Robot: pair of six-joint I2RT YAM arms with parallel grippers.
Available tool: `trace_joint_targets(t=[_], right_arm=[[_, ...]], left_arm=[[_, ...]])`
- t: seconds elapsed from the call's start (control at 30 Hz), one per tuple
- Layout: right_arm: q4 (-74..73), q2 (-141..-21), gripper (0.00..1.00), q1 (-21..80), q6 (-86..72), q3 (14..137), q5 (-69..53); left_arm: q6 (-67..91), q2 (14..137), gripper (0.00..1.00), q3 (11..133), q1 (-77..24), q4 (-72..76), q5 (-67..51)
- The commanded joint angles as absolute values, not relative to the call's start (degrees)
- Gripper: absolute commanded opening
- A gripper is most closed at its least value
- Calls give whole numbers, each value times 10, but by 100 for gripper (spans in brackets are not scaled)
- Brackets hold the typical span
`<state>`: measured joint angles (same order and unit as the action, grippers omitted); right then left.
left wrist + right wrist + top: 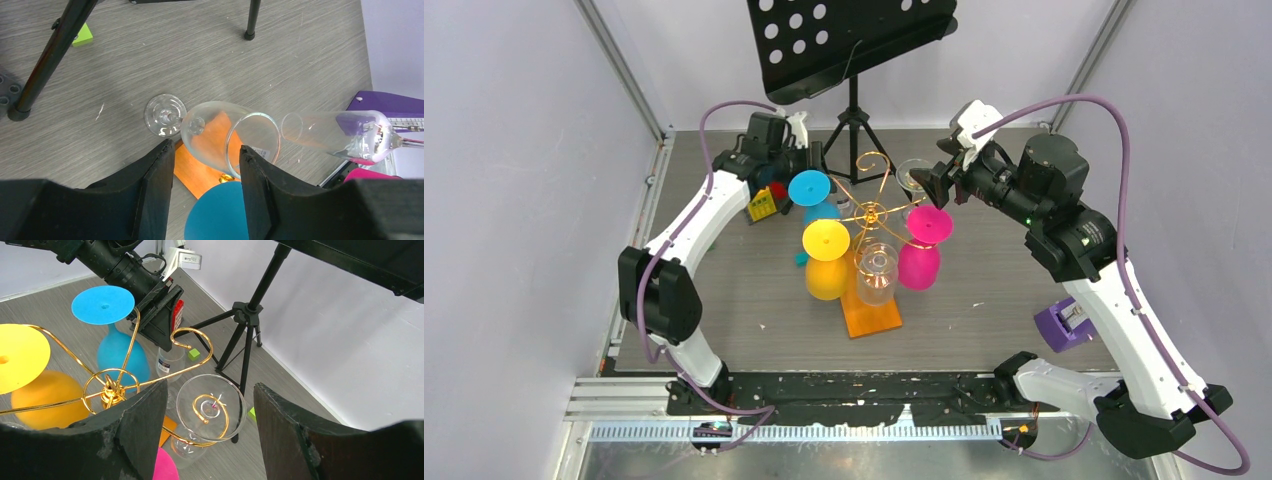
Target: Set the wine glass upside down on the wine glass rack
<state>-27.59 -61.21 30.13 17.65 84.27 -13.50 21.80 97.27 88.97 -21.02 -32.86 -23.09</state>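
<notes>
The gold wire wine glass rack [869, 212] [111, 390] stands mid-table on its orange base [874, 318]. A clear wine glass [210, 135] [169, 362] with a label near its rim seems to stand upright on the table behind the rack. My left gripper [206, 146] [816, 160] hovers above it, open and empty, beside the foot of a hanging blue glass [220, 212]. My right gripper [210, 386] [929, 185] is open. Its fingers flank, without touching, the foot of another clear glass [210, 407] that hangs upside down on a gold curl.
Blue [809, 188], yellow [826, 240], pink [927, 225] and clear [876, 268] glasses hang from the rack. A black music stand [854, 40] on a tripod [245, 315] rises behind. A green block [82, 34], a toy [764, 205] and a purple object [1064, 325] lie about.
</notes>
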Motion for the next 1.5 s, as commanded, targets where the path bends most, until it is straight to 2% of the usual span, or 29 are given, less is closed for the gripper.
trace_joint_targets(t=[0.0,0.43,0.7,1.1,1.47], right_arm=[[-262,-607,69,301,179,845,-142],[-261,-606,69,300,181,843,-147],[-259,-605,69,301,179,840,-147],[-254,-607,69,301,176,839,-155],[-252,-606,69,301,178,833,-157]], left_arm=[[194,973,49,906,-212,-355,-203],[184,963,45,892,-211,-375,-157],[183,950,39,876,-205,-375,-145],[180,935,19,870,-200,-380,-136],[171,905,18,858,-184,-406,-112]])
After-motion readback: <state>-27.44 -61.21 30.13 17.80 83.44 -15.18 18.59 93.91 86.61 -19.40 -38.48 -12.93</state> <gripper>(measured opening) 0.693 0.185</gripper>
